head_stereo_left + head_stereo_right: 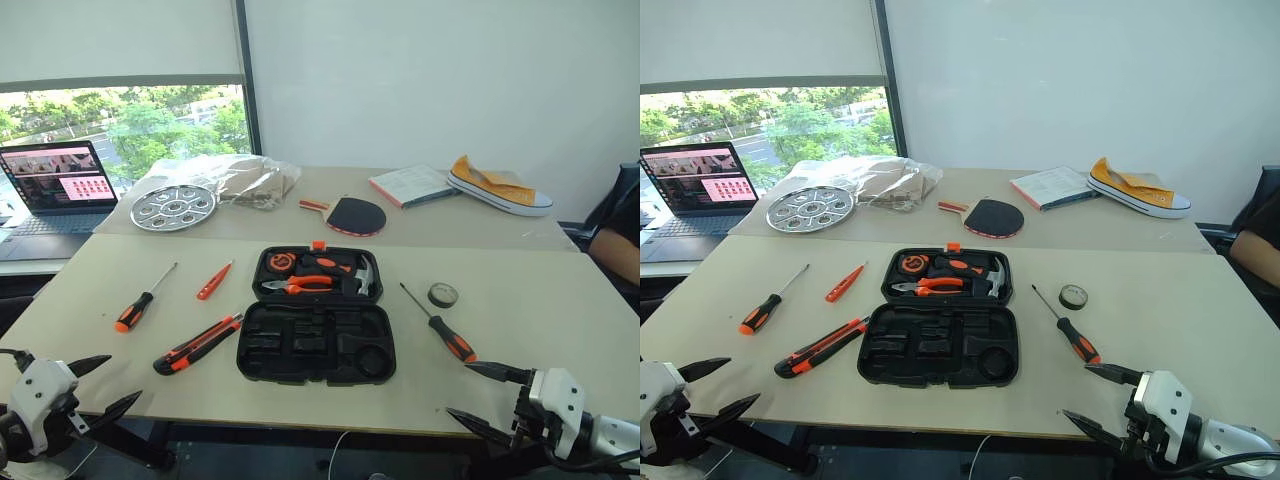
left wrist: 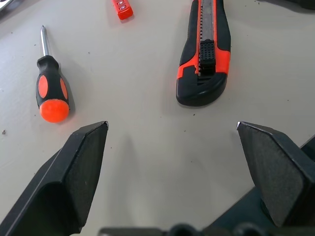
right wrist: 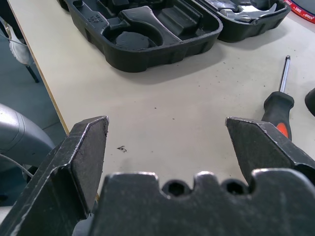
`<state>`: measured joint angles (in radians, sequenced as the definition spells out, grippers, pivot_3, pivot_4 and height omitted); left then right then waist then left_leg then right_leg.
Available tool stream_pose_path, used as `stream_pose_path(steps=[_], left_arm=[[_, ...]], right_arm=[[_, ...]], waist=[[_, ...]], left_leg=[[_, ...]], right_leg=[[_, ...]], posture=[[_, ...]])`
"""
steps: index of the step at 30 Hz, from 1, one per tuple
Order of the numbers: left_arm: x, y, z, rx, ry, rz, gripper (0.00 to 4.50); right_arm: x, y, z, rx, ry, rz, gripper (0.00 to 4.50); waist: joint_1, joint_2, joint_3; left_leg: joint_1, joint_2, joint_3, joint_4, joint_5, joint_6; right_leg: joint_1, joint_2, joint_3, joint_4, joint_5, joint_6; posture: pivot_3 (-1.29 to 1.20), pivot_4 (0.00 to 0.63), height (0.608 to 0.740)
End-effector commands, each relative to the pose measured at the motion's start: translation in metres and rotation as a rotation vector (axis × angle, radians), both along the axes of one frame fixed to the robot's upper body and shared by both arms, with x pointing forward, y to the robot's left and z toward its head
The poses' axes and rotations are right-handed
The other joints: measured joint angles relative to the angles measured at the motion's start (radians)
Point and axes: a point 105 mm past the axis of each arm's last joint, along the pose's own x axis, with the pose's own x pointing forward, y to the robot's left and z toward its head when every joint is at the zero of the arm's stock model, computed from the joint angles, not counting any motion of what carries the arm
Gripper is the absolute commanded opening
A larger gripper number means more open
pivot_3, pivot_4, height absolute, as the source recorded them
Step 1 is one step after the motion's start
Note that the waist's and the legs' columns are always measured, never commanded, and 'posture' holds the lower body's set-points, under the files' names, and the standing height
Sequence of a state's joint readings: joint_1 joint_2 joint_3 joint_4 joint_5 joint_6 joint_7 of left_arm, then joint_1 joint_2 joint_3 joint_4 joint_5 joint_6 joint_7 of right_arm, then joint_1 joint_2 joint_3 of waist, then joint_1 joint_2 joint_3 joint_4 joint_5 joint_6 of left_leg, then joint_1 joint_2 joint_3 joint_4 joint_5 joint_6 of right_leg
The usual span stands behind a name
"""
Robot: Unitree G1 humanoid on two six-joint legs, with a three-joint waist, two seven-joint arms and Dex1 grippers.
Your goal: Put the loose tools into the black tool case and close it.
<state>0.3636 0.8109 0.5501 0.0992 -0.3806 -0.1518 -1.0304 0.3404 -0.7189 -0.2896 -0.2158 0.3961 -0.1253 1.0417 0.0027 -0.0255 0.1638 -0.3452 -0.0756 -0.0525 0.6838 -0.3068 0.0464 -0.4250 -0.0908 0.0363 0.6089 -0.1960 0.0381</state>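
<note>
Pale beige surface (image 1: 560,300) carries the flat black plastic tool case (image 1: 316,342) lying open at its middle, pliers and hammer seated in the far half. Left of it lie the orange-and-black utility knife (image 1: 197,344), a short all-orange screwdriver (image 1: 214,281) and a long black-and-orange-handled screwdriver (image 1: 143,300). Right of it lie a second long screwdriver (image 1: 441,326) and a small dark tape roll (image 1: 443,295). Left pincer (image 1: 103,388) and right pincer (image 1: 478,394) hover at the near edge, fingers wide apart, holding nothing.

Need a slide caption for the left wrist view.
Open left gripper hovers over table, facing utility knife and black-and-orange screwdriver.
</note>
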Motion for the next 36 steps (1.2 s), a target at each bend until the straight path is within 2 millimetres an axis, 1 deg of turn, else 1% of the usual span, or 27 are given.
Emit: stream_pose_path(steps=[1,3,4,6,8,10,12,14,16,17,19,21,24,26,28,29,32,34,35,36], left_arm=[[0.005,-0.002,0.017,-0.105,-0.035,0.042,4.50],[0.004,0.003,0.025,-0.257,-0.043,0.140,4.50],[0.003,0.005,0.026,-0.299,-0.043,0.174,4.50],[-0.004,0.018,0.024,-0.309,-0.068,0.277,4.50],[-0.020,0.039,0.015,-0.376,-0.085,0.456,4.50],[-0.030,0.047,0.005,-0.437,-0.042,0.563,4.50],[-0.028,0.047,0.004,-0.458,-0.029,0.586,4.50],[-0.018,0.048,0.011,-0.480,-0.036,0.604,4.50],[-0.001,0.046,0.021,-0.496,-0.036,0.591,4.50],[0.004,0.045,0.024,-0.498,-0.031,0.587,4.50],[0.029,0.042,0.036,-0.506,-0.008,0.559,4.50],[0.055,0.039,0.040,-0.473,0.061,0.536,4.50],[0.083,0.044,0.036,-0.390,0.158,0.541,4.50],[0.096,0.048,0.033,-0.365,0.203,0.556,4.50],[0.109,0.051,0.020,-0.308,0.299,0.587,4.50],[0.113,0.052,0.017,-0.278,0.322,0.588,4.50],[0.121,0.052,0.013,-0.254,0.351,0.576,3.78],[0.124,0.048,0.010,-0.250,0.378,0.558,3.03],[0.125,0.047,0.010,-0.245,0.378,0.545,2.53],[0.128,0.043,0.014,-0.251,0.359,0.506,2.14]], right_arm=[[0.002,0.014,0.016,0.057,-0.094,0.073,4.44],[0.004,0.040,0.039,0.176,-0.191,0.177,4.44],[0.005,0.048,0.045,0.210,-0.211,0.202,4.44],[0.006,0.060,0.058,0.293,-0.244,0.230,4.44],[0.007,0.076,0.071,0.377,-0.285,0.269,4.44],[0.009,0.086,0.076,0.403,-0.313,0.286,4.44],[0.010,0.090,0.076,0.402,-0.327,0.292,4.44],[0.011,0.091,0.074,0.403,-0.322,0.289,4.44],[0.011,0.092,0.072,0.394,-0.315,0.294,4.44],[0.012,0.093,0.072,0.392,-0.314,0.295,4.44],[0.013,0.093,0.070,0.386,-0.308,0.294,4.44],[0.014,0.093,0.069,0.382,-0.303,0.292,4.44],[0.016,0.093,0.069,0.377,-0.301,0.292,4.44],[0.018,0.093,0.069,0.375,-0.303,0.292,4.44],[0.019,0.092,0.071,0.370,-0.309,0.285,4.44],[0.018,0.091,0.071,0.368,-0.311,0.281,4.44],[0.017,0.090,0.072,0.367,-0.317,0.267,4.50],[0.017,0.089,0.073,0.366,-0.323,0.251,4.50],[0.016,0.088,0.073,0.365,-0.324,0.245,4.50],[0.016,0.088,0.073,0.365,-0.325,0.237,4.50]], waist=[[0.000,0.000,0.000],[-0.006,-0.001,0.001],[-0.012,-0.001,0.001],[-0.015,0.000,0.001],[-0.019,0.000,0.001],[-0.024,0.000,0.001],[-0.018,-0.001,0.001],[0.001,-0.002,0.001],[0.017,-0.002,0.001],[0.022,-0.003,0.001],[0.023,-0.003,0.000],[0.023,-0.004,0.000],[0.009,-0.002,0.000],[-0.005,-0.001,0.000],[-0.019,-0.001,0.000],[-0.021,-0.001,0.000],[-0.022,-0.002,0.000],[-0.019,-0.001,-0.001],[-0.017,-0.001,-0.001],[-0.015,-0.001,-0.001]], left_leg=[[0.000,0.000,0.000,0.000,0.000,0.000],[0.001,0.001,0.000,0.000,0.000,0.000],[0.001,0.002,0.000,0.000,0.000,0.000],[0.001,0.003,0.000,0.000,0.000,0.000],[0.003,0.004,0.000,0.000,-0.001,-0.002],[0.006,0.005,0.001,0.000,-0.004,-0.004],[0.008,0.005,0.002,0.000,-0.006,-0.004],[0.008,0.004,0.001,0.000,-0.006,-0.004],[0.009,0.004,0.000,0.000,-0.006,-0.003],[0.008,0.004,0.000,0.001,-0.006,-0.004],[0.008,0.004,-0.001,0.002,-0.006,-0.004],[0.009,0.004,-0.001,0.002,-0.005,-0.006],[0.009,0.003,-0.001,0.002,-0.004,-0.008],[0.009,0.003,0.000,0.001,-0.004,-0.008],[0.009,0.003,0.001,-0.002,-0.002,-0.011],[0.009,0.003,0.001,-0.002,-0.002,-0.012],[0.005,0.003,0.003,-0.003,0.000,-0.017],[0.002,0.003,0.004,-0.003,0.000,-0.017],[0.001,0.003,0.004,-0.003,0.000,-0.016],[0.000,0.003,0.004,-0.003,0.000,-0.016]], right_leg=[[0.000,0.000,0.000,0.000,0.000,0.000],[0.000,0.000,0.000,0.000,0.000,0.000],[0.001,0.001,0.000,0.000,0.001,-0.001],[0.000,0.000,0.000,0.001,0.000,-0.001],[0.000,0.001,0.000,0.002,0.000,-0.001],[0.000,0.002,0.000,0.002,0.001,-0.002],[0.001,0.002,-0.003,0.002,-0.001,-0.004],[0.001,0.003,-0.006,0.002,-0.001,-0.004],[0.001,0.001,-0.010,0.001,-0.001,-0.005],[0.002,0.001,-0.012,0.001,-0.001,-0.005],[0.002,0.000,-0.016,0.002,-0.001,-0.006],[0.002,0.000,-0.019,0.002,-0.001,-0.007],[0.003,0.001,-0.021,0.003,0.001,-0.010],[0.001,0.001,-0.022,0.004,0.002,-0.011],[-0.003,0.001,-0.023,0.005,0.002,-0.012],[-0.004,0.002,-0.023,0.005,0.003,-0.013],[-0.011,0.001,-0.024,0.007,0.004,-0.015],[-0.015,0.000,-0.024,0.008,0.004,-0.015],[-0.015,-0.001,-0.024,0.008,0.004,-0.015],[-0.016,-0.001,-0.024,0.008,0.004,-0.015]], posture=[[0.00,0.150,0.740],[0.00,0.150,0.740],[0.00,0.150,0.740],[0.00,0.150,0.740],[0.00,0.150,0.740],[0.00,0.150,0.740],[0.00,0.150,0.740],[0.00,0.150,0.740],[0.00,0.150,0.740],[0.00,0.150,0.740],[0.00,0.150,0.740],[0.00,0.150,0.740],[0.00,0.150,0.740],[0.00,0.150,0.740],[0.00,0.150,0.740],[0.00,0.150,0.740],[0.00,0.150,0.740],[0.00,0.150,0.740],[0.00,0.150,0.740],[0.00,0.150,0.740]])
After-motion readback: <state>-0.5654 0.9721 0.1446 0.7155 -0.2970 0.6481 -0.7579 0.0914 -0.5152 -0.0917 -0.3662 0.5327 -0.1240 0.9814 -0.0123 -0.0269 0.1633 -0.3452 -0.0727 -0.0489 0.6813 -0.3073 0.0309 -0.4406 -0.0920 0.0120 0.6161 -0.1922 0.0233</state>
